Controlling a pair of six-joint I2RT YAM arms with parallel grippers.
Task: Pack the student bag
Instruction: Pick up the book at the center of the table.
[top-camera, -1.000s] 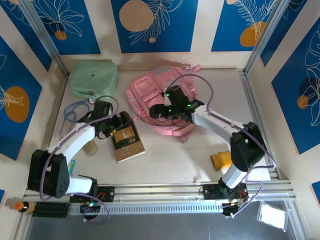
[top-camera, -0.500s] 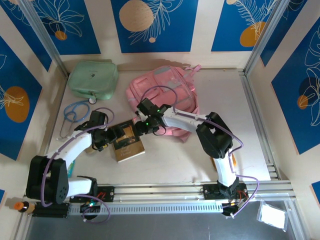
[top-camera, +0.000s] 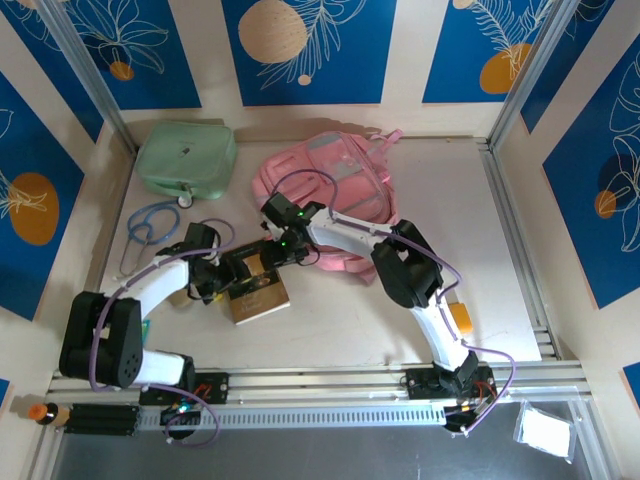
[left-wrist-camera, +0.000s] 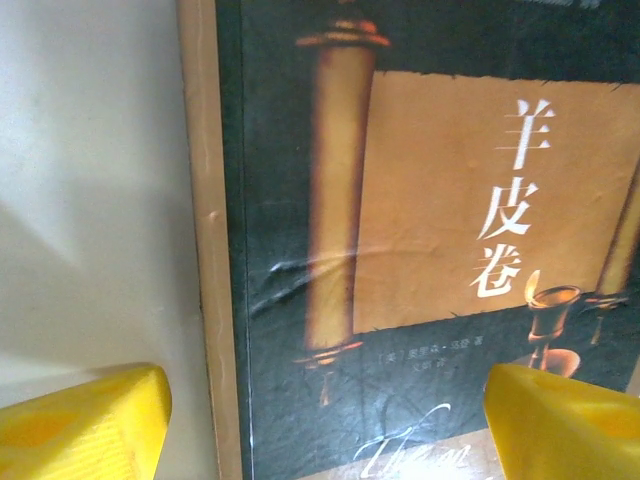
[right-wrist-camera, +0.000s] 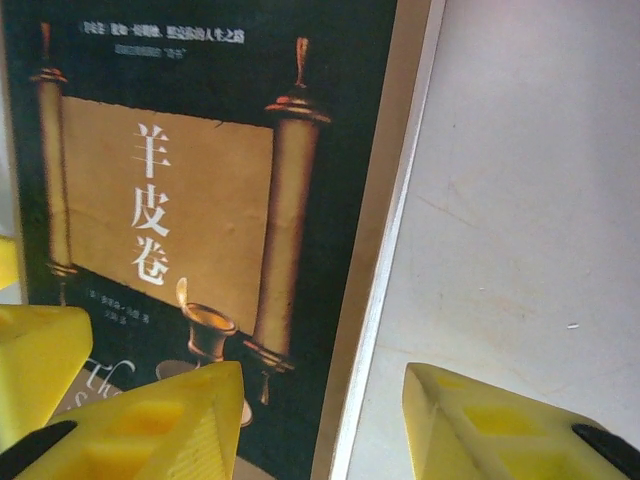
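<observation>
Against the back wall lies the pink bag (top-camera: 340, 185), soft and flat, grey patches up, with bare table (top-camera: 465, 225) to its right. Just front-left of it, the left gripper (top-camera: 233, 272) and right gripper (top-camera: 268, 257) gape unclenched, each straddling one edge of the book (top-camera: 262, 293).

Top view: the left gripper (top-camera: 238, 272) and right gripper (top-camera: 270, 256) hide the book's (top-camera: 262, 298) far half from you; the right arm (top-camera: 350, 232) covers the student bag's (top-camera: 338, 170) near edge. Wrist views crop the cover.
</observation>
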